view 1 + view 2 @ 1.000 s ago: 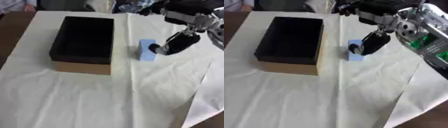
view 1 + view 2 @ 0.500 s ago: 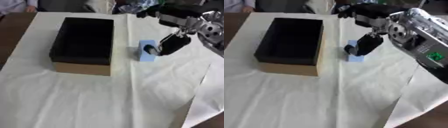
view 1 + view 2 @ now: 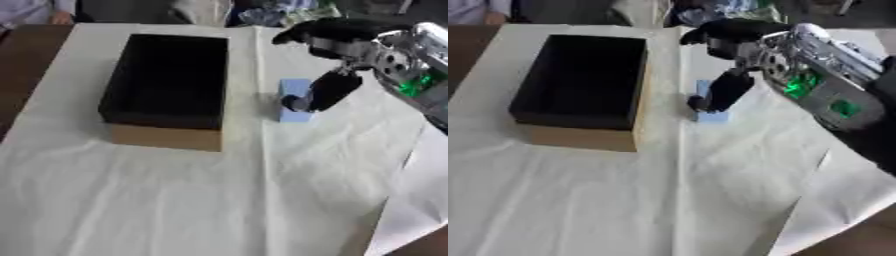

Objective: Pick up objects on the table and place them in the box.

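While its dark fingers (image 3: 319,92) hang down over a light blue block (image 3: 294,96), the right hand (image 3: 337,37) sits just right of the box (image 3: 166,80), reaching in from the upper right. The fingers cover the block's right side and their tips are above it, not closed round it. A thumb or another finger juts left from the top of the hand, clear of the block. Behind the hand runs the silver forearm (image 3: 824,75), with green patches, off toward the right edge.

That block rests on the table (image 3: 219,200), right of the box with a narrow gap between them. The box is an open rectangle, black inside with tan cardboard sides, and shows nothing in it. White paper covers the table around the box, and a loose flap (image 3: 833,200) of it lies right of and nearer than the box.
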Robot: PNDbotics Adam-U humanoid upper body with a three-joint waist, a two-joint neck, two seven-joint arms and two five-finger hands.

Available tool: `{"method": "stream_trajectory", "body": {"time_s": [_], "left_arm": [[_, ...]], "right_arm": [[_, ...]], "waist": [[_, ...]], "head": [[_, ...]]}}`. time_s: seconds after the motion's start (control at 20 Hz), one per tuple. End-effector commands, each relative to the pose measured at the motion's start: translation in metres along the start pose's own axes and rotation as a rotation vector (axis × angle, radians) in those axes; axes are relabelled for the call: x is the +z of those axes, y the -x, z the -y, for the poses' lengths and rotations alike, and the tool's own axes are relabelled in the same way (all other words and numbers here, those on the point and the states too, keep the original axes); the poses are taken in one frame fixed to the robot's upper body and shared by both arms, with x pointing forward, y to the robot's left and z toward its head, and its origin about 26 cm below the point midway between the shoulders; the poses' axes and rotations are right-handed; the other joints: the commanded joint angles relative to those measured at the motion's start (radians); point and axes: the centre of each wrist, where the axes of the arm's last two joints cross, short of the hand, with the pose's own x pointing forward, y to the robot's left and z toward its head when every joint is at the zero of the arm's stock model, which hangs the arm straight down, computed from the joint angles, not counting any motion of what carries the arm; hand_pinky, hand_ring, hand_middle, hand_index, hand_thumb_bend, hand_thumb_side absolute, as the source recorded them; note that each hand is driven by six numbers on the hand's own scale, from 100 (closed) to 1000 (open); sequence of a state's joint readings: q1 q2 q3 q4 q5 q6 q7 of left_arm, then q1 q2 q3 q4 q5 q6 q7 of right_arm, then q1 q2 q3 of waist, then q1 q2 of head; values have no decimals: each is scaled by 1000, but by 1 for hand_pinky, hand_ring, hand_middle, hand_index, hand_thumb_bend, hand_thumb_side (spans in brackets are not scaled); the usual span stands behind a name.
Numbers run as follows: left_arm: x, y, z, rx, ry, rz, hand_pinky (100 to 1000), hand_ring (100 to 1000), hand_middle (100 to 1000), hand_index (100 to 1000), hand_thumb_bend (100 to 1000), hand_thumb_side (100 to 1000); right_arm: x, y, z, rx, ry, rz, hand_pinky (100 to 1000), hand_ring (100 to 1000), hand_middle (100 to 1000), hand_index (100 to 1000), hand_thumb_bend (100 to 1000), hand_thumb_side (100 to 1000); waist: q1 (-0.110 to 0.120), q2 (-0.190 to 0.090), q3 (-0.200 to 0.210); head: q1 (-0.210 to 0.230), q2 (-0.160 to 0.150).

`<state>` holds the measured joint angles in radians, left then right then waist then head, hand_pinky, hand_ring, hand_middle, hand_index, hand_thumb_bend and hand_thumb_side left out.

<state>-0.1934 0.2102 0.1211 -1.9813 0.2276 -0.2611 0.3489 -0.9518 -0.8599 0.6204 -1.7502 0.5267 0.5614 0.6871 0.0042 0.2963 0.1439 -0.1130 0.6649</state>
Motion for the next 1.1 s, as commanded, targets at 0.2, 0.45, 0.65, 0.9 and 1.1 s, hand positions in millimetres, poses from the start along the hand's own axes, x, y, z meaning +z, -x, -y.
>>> {"method": "stream_trajectory", "body": {"time_s": [0.2,0.45,0.65,0.9,1.1], "left_arm": [[-3,-5,1,4,16,23,954,664,641,836,100,485],[-2,-5,1,3,18,19,955,663,641,836,100,487],[-1,-5,0,0,18,17,956,663,641,836,100,488],[-1,-5,0,0,20,14,956,663,641,836,100,488],[-1,-5,1,2,21,13,956,662,641,836,100,489]], "right_arm": [[-12,17,6,-153,-212,-208,992,1000,947,1000,409,110],[-19,29,7,-154,-227,-226,994,1000,951,1000,404,100],[-20,31,15,-154,-218,-219,995,1000,955,1000,413,149],[-34,32,19,-168,-236,-234,996,1000,957,1000,436,188],[-53,41,15,-188,-267,-278,999,1000,960,1000,484,198]], "waist": [[4,-11,4],[5,-9,5],[2,-12,3],[0,-14,4],[0,-12,9]], "head": [[-3,-12],[-1,-12],[3,-8],[3,-10],[1,-13]]}}
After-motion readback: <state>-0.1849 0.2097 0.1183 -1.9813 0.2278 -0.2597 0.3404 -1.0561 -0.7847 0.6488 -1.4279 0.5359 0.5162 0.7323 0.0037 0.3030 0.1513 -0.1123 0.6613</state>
